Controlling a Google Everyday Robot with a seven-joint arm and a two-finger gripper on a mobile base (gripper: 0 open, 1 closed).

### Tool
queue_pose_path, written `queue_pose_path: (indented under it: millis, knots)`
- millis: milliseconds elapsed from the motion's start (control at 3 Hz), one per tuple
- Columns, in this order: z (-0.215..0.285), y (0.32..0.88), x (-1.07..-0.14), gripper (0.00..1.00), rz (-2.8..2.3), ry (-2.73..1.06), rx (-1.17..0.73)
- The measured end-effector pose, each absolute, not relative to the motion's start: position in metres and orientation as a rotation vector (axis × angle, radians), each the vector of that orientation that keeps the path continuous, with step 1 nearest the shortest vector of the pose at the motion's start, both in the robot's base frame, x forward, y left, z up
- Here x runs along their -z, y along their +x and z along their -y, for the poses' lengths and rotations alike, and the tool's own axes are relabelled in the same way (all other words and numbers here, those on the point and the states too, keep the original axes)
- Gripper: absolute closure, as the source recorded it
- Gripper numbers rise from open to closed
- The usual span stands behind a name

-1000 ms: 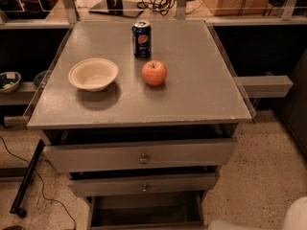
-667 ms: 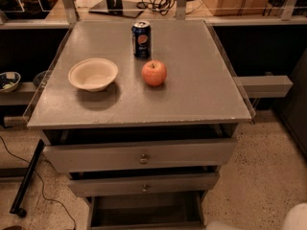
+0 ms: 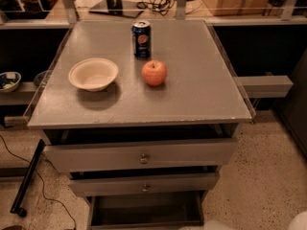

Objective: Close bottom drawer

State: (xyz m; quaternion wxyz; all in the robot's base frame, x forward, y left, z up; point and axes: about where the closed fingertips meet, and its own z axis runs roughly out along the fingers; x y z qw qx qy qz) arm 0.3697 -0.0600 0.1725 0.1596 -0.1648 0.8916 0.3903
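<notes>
Grey bottom drawer point(image 3: 144, 210) open | pincer point(image 3: 300, 222) lower-right corner, state cannot tell

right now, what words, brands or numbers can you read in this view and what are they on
No text reads clearly.
On the blue soda can: a round red-and-white logo, lettering too blurred to read.
On the bowl, apple and open bottom drawer: none.
On the gripper, likely the pale shape at the lower right edge: none visible.

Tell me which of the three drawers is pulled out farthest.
The bottom drawer, the lowest: its inside shows, while the top drawer and middle drawer stick out less. The hand is at the lower right edge.
</notes>
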Motion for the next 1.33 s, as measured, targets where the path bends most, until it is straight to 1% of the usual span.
queue_pose_path:
  millis: [1000,1333]
  knots:
    - [0.047,0.388,-0.171,1.00,-2.488,-0.418,-1.129]
    - [0.047,0.386,-0.171,1.00,-2.488,-0.418,-1.129]
